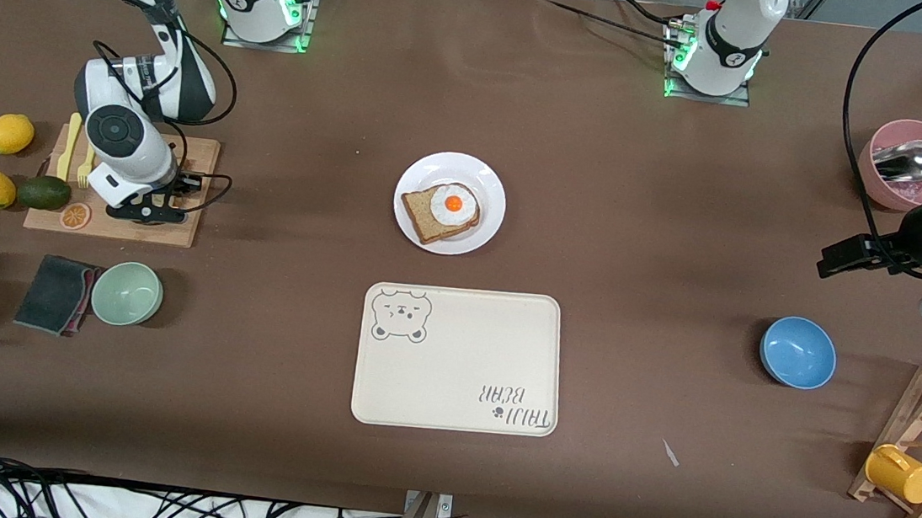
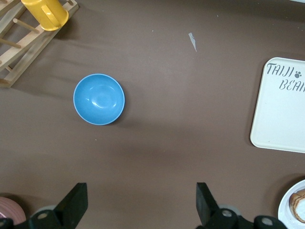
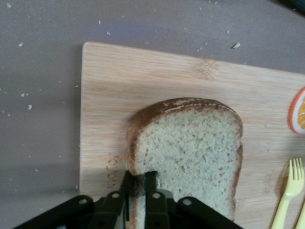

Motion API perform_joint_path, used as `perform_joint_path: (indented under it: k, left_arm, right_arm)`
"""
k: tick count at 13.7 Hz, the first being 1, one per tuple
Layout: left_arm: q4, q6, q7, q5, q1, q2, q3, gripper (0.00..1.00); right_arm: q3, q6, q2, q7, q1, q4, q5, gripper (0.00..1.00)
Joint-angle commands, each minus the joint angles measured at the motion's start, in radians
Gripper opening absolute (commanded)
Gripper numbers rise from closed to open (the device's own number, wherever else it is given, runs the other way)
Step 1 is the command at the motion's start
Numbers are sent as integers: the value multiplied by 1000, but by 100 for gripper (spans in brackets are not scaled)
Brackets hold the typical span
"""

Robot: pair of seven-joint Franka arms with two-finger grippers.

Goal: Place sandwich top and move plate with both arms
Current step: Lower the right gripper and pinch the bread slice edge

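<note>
Sandwich top (image 3: 190, 152) shows only in the right wrist view, lying flat on the wooden cutting board (image 3: 143, 76); in the front view the right arm's wrist covers it completely; right hand (image 3: 138, 183) is down at the board, its two black fingers pinched close together on the crust edge of the slice, so clenched on the sandwich top; slice is cut off at the frame edge by the hand body; orange slice (image 3: 298, 112) and yellow fork (image 3: 288, 191) sit on the same board, both partly cropped; crumbs scattered on the bench (image 3: 43, 71) beside the board.

Front view gives the layout: plate (image 1: 485, 181) mid-bench, holding the darker slice with fried egg (image 1: 442, 211); bear-printed tray (image 1: 460, 360) just nearer the camera than the plate, apart from it; cutting board toward the right arm's end of the bench; green bowl (image 1: 127, 293) nearer the camera than the board.

Left hand (image 2: 140, 205) waits in the air over bare bench at the left arm's end, fingers spread wide, released, holding nothing; left wrist view shows the blue bowl (image 2: 99, 99), a corner of the tray, a sliver of the plate, and a yellow cup (image 2: 45, 13) on a wooden rack (image 2: 19, 52); in the front view the left hand is partly cut off at the frame edge.
</note>
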Motion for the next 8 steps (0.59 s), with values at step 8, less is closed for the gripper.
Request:
perform_joint_path:
  k: [8]
  left_arm:
    - [-4, -11, -3, -25, 4, -9, 2, 100]
  right_arm:
    - [7, -258, 37, 2, 13, 195, -22, 0]
